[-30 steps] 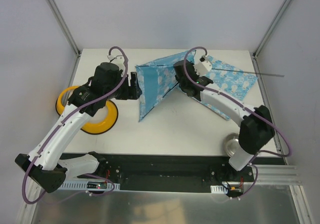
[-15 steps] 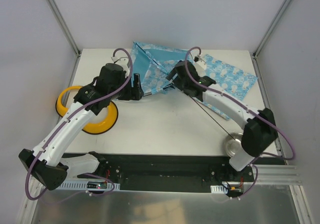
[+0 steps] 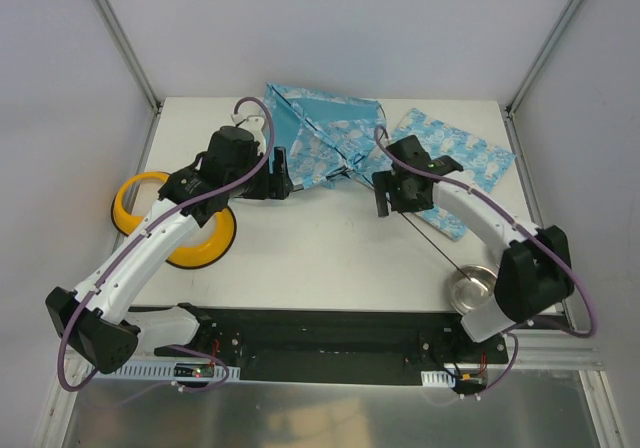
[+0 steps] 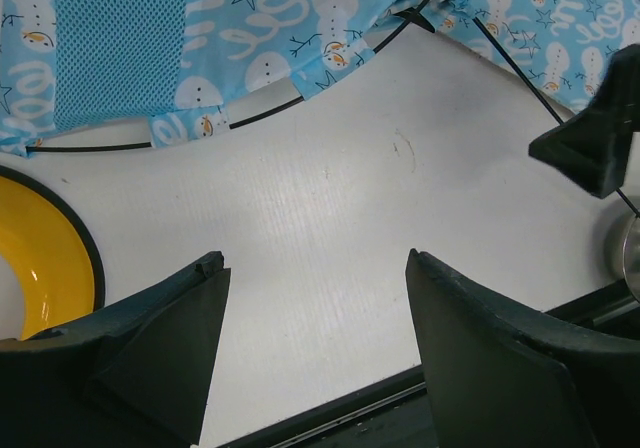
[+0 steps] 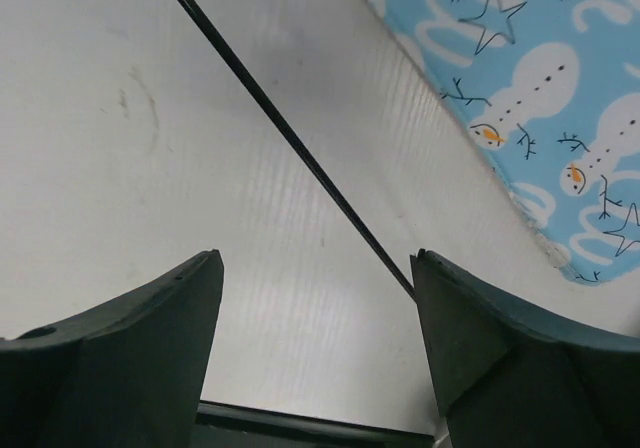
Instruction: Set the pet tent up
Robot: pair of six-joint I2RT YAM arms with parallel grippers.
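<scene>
The pet tent (image 3: 320, 143) lies slumped at the far edge of the table (image 3: 320, 258), seemingly light, limp cloth on springy poles (image 5: 290, 140); your left gripper (image 4: 315, 268) and right gripper (image 5: 315, 263) gape empty, so pinch a pole, not cloth

**Both grippers gaping, arms stretched fwd**

L arm (image 3: 150, 243) sweeps up from its base at near left, elbow bent, wrist turned to the right. L gripper (image 3: 284, 175) has jaws spread wide. R arm (image 3: 480, 213) arcs up and inward from near right, wrist tipped down. R gripper (image 3: 387, 201) has jaws wide apart too, clamping nothing.
</scene>
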